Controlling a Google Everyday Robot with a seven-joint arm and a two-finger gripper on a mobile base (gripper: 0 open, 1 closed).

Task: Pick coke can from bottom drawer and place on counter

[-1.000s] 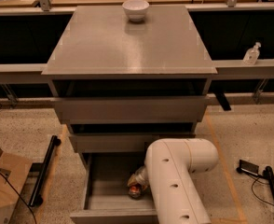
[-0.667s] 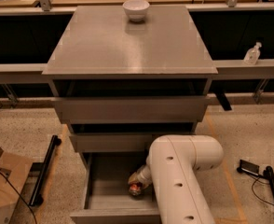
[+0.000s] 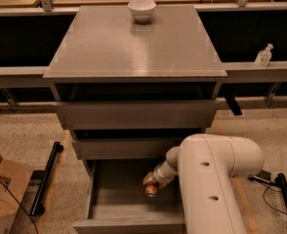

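The bottom drawer [image 3: 116, 206] is pulled open below two shallower grey drawers. The coke can [image 3: 151, 189], red with a silver end, is inside the drawer toward its right side. My white arm reaches down from the right. My gripper [image 3: 152, 183] is in the drawer, right at the can and shut on it, and its tip is mostly hidden behind the can and the wrist. The grey counter [image 3: 133, 43] tops the cabinet.
A white bowl [image 3: 142, 9] stands at the back of the counter. The middle drawer [image 3: 124, 147] juts out slightly above the open one. A cardboard box [image 3: 2, 189] and a black bar [image 3: 46, 177] lie on the floor at left, and cables lie at right.
My arm has shifted a little to the right, and the coke can has moved right and slightly up with the gripper.
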